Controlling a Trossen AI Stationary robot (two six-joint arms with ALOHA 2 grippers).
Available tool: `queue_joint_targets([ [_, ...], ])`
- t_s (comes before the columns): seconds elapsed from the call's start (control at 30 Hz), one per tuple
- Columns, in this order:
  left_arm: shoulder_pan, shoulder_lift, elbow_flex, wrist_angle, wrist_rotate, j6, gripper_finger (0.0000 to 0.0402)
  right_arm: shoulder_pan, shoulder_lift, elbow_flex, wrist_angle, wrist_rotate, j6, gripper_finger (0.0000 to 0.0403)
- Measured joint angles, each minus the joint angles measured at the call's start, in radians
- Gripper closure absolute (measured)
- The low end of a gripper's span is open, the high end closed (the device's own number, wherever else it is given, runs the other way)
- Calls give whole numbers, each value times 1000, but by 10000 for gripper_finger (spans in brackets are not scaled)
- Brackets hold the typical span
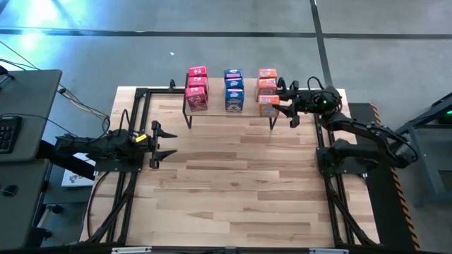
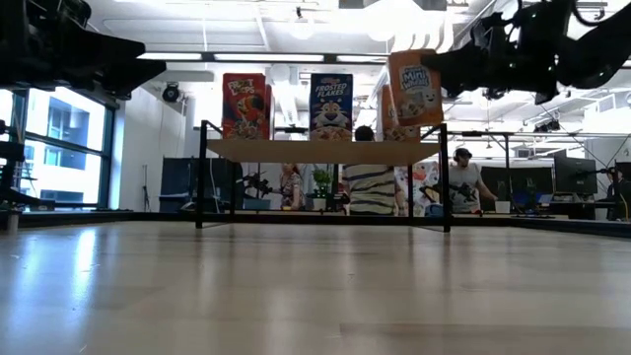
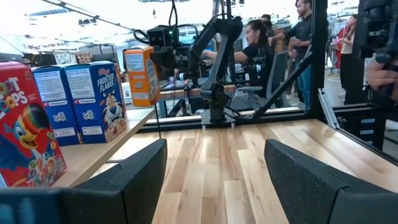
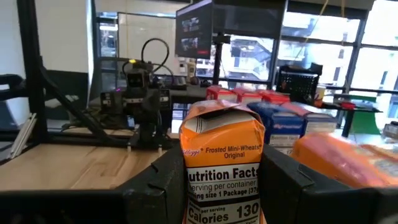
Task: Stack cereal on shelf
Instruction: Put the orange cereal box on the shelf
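Right gripper (image 1: 289, 106) has its jaws clamped on an orange cereal box (image 4: 222, 163), held above the orange end of the shelf (image 2: 320, 150); judging by the low view it should come straight down, square with the orange boxes behind it, jaws parting only once the box sits flat. Left gripper (image 1: 165, 143) waits over the counter (image 1: 233, 183) with jaws apart and empty. The low view shows the held box (image 2: 414, 87) tilted and raised, which the high view hides; the high view shows pink (image 1: 196, 88), blue (image 1: 234, 89) and orange rows.
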Motion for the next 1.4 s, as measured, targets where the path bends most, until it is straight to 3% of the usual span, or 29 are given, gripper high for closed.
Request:
queue_joint_targets([
  [0.43,0,0,0,-7,-1,0,140,-7,119,0,113,-25,-4,254],
  [1.4,0,0,0,-6,-1,-1,140,-6,126,1,70,67,-48,254],
])
